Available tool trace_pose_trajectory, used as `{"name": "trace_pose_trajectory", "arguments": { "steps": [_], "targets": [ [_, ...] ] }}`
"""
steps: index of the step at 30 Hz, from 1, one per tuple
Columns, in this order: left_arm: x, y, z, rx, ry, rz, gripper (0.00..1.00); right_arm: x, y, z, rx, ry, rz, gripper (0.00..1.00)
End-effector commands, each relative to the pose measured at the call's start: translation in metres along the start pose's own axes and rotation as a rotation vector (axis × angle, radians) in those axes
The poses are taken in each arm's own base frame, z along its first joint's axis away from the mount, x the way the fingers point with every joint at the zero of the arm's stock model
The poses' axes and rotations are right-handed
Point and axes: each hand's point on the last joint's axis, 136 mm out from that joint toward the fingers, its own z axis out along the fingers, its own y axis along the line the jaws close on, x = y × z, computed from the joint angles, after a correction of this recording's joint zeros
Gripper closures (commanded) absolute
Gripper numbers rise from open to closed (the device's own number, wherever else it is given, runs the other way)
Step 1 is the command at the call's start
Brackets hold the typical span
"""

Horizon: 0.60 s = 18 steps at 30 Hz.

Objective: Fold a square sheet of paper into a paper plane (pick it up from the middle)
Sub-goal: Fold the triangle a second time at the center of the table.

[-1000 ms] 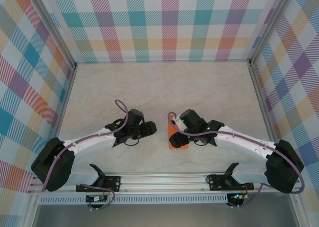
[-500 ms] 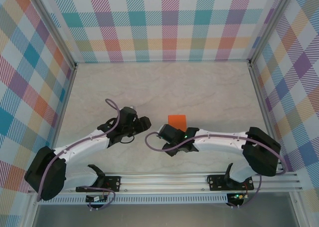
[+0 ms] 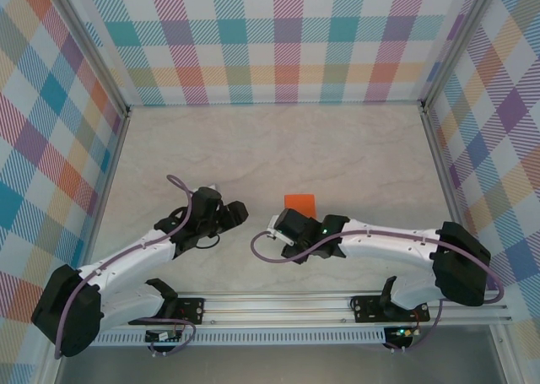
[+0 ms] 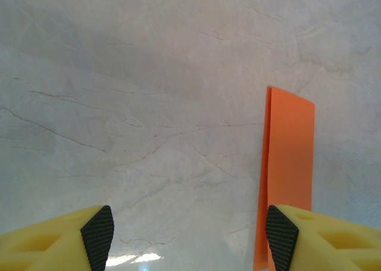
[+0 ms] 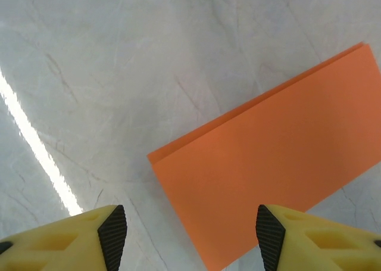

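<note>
Thin, matt bright-orange paper sheet (image 3: pixel 299 202), folded double into a crisp-edged rectangle, lies flat on the pale, marble-veined tabletop (image 3: pixel 354 148). It sits just beyond the right claw (image 3: pixel 283 224) and apart from the left claw (image 3: pixel 236 212). Both claws, with yellow fingers and black ribbed pads (image 5: pixel 113 235), stand open and empty. A second ago the sheet lay partly under the right claw. It still rests in the same place, and the left claw has drawn leftward. Pastel plaid walls (image 3: pixel 287 38) on aluminium posts (image 3: pixel 90 51) enclose the tabletop.
</note>
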Motion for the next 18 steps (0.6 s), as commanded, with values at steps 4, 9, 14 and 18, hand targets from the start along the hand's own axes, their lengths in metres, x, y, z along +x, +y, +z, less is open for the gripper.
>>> {"name": "trace_pose_trajectory", "arguments": {
  "steps": [4, 9, 14, 18],
  "targets": [
    [0.003, -0.006, 0.002, 0.051, 0.025, 0.016, 0.28, -0.001, 0.011, -0.008, -0.057, -0.086, -0.078, 0.37],
    [0.011, -0.012, 0.008, 0.074, 0.066, 0.032, 0.28, 0.011, 0.015, -0.012, -0.085, -0.115, -0.120, 0.33],
    [0.015, -0.017, 0.014, 0.084, 0.075, 0.031, 0.28, 0.035, 0.022, 0.002, -0.122, 0.000, -0.171, 0.34],
    [0.016, -0.018, 0.018, 0.076, 0.086, 0.042, 0.28, 0.026, 0.021, 0.014, -0.110, -0.005, -0.175, 0.35]
  ]
}}
